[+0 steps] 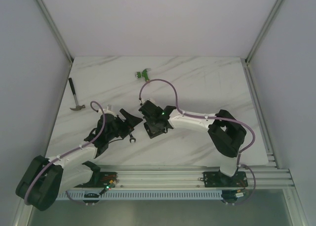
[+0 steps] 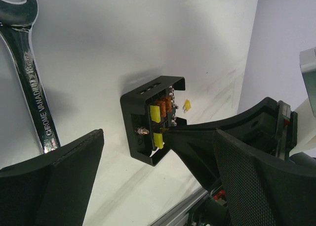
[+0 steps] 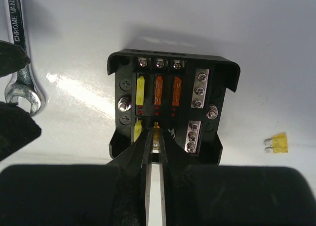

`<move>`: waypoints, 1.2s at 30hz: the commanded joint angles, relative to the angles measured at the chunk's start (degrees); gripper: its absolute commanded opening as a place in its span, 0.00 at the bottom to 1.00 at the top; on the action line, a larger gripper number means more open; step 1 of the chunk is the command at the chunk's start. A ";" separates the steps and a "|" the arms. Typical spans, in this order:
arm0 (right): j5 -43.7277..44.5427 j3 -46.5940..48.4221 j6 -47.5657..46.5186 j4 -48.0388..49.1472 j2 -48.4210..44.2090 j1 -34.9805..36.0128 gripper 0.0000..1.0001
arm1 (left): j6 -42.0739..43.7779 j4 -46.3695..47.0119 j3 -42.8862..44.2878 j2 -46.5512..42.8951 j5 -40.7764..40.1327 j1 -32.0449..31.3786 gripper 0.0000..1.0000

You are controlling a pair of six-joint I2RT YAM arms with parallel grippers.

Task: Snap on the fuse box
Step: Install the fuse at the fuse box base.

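One fuse box (image 3: 168,54) — open-topped, mid-desk; bare desk (image 3: 247,28) at 12 o'clock, wrench (image 3: 19,63) at 9, loose fuse (image 3: 279,143) at 3. At 6 the right gripper (image 3: 156,137) pinches a seated fuse (image 3: 156,128) — left gripper (image 2: 158,132) wide open.

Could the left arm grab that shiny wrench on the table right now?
Probably yes. The wrench lies bare on the table right beside the left gripper, whose jaws stand wide open; nothing covers it.

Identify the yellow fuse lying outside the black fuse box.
The small yellow plastic fuse lying loose on the white table beside the black plastic fuse box; others sit inside.
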 commanded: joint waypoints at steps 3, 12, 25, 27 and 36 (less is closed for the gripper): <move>-1.37 -9.69 -0.08 -7.01 4.56 -0.77 0.00 | -0.36 -0.64 -0.86 -1.19 0.42 0.24 1.00; -0.12 -7.26 -2.41 -7.66 11.49 -0.75 0.00 | -0.72 -0.78 -0.80 -1.24 0.26 0.25 1.00; -2.51 -11.51 -3.48 -12.22 8.63 0.15 0.00 | -0.63 -1.59 -0.47 -1.97 -0.11 0.24 1.00; -3.04 -11.51 -4.10 -13.30 8.29 0.46 0.00 | -0.68 -1.65 -0.53 -2.13 -0.04 0.24 1.00; -0.82 -3.91 -4.18 -11.79 5.87 0.52 0.04 | -0.66 -1.90 -0.35 -2.59 0.76 0.25 1.00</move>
